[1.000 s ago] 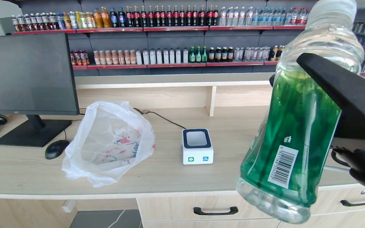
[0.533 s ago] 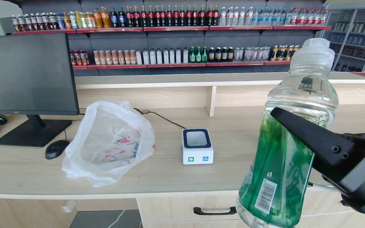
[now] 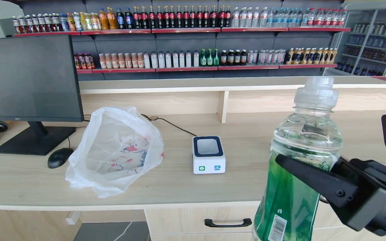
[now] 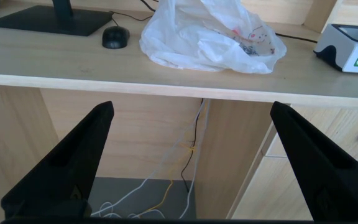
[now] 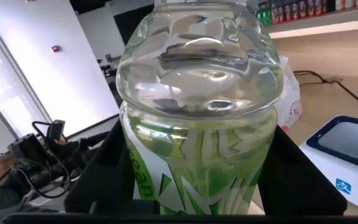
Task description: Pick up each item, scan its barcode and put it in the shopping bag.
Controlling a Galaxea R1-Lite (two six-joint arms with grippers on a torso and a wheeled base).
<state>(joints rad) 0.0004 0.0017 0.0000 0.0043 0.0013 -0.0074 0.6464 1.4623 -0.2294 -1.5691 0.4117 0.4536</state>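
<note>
Head view high over counter (image 3: 28,179); wrist views lower, nearer; shopping bag (image 3: 112,150) and scanner (image 3: 208,154) common to all.

Wooden counter (image 3: 246,140) carries monitor (image 3: 28,77), mouse (image 3: 60,157), shopping bag (image 3: 116,150) and scanner (image 3: 208,154).

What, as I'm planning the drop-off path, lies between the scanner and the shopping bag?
A black cable: the head view shows it on the counter between the scanner and the shopping bag.
</note>
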